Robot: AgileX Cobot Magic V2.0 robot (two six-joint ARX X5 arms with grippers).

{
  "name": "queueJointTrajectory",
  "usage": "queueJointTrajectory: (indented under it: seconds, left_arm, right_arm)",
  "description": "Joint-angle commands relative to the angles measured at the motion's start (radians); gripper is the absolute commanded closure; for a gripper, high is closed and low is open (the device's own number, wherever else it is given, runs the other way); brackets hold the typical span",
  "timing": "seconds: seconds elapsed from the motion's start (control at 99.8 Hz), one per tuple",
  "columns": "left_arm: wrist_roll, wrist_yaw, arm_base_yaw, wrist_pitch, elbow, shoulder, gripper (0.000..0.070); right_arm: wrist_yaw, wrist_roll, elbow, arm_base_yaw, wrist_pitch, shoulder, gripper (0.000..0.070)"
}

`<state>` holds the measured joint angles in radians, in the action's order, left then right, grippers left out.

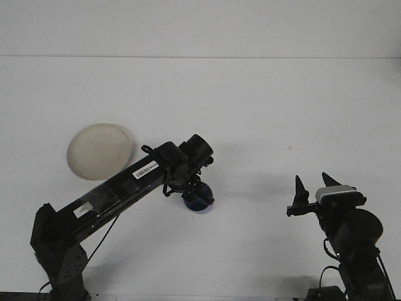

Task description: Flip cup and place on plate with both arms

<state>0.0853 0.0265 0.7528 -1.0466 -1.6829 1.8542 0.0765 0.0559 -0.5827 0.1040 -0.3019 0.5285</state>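
Your table (263, 106) is white and mostly bare. The left arm (119, 194) reaches across it from the lower left, its gripper (193, 191) down on the cup (198, 201) near the table's middle — the wrist hides the fingers, so you cannot tell whether they have closed on the cup. The right gripper (311, 187) waits low on the right, well apart from everything, fingers spread and empty. The plate (99, 150) sits left of the cup, beside the left arm, with nothing on it. The small blue cup stands under the wrist, so you appear to be at the grasp-and-flip step. Next you need a clean flip, then a carry left to the plate — or a handover to the right.
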Motion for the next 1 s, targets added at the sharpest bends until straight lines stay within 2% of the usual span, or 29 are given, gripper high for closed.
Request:
queueJointTrajectory:
  seconds: [0.0, 0.23, 0.321, 0.691, 0.882, 0.992]
  left_arm:
    - [-0.031, -0.028, -0.019, -0.033, -0.076, 0.01, 0.0696]
    - [-0.059, -0.155, -0.15, -0.171, -0.299, -0.018, 0.0696]
    - [-0.072, -0.177, -0.231, -0.209, -0.374, -0.018, 0.0696]
    - [-0.063, -0.176, -0.613, -0.217, -0.402, -0.015, 0.0695]
    - [-0.05, -0.172, -0.729, -0.217, -0.397, 0.001, 0.0695]
    - [-0.05, -0.124, -0.767, -0.217, -0.397, 0.027, 0.0695]
  right_arm:
    - [0.002, 0.003, -0.006, 0.002, 0.01, 0.002, 0.0231]
    - [0.001, 0.003, -0.006, 0.002, 0.01, 0.002, 0.0231]
    - [0.001, 0.003, -0.006, 0.002, 0.01, 0.002, 0.0231]
    - [0.001, 0.003, -0.006, 0.002, 0.011, 0.002, 0.0231]
    - [0.001, 0.003, -0.006, 0.002, 0.017, 0.002, 0.0231]
    - [0.0, 0.003, -0.006, 0.002, 0.018, 0.002, 0.0231]
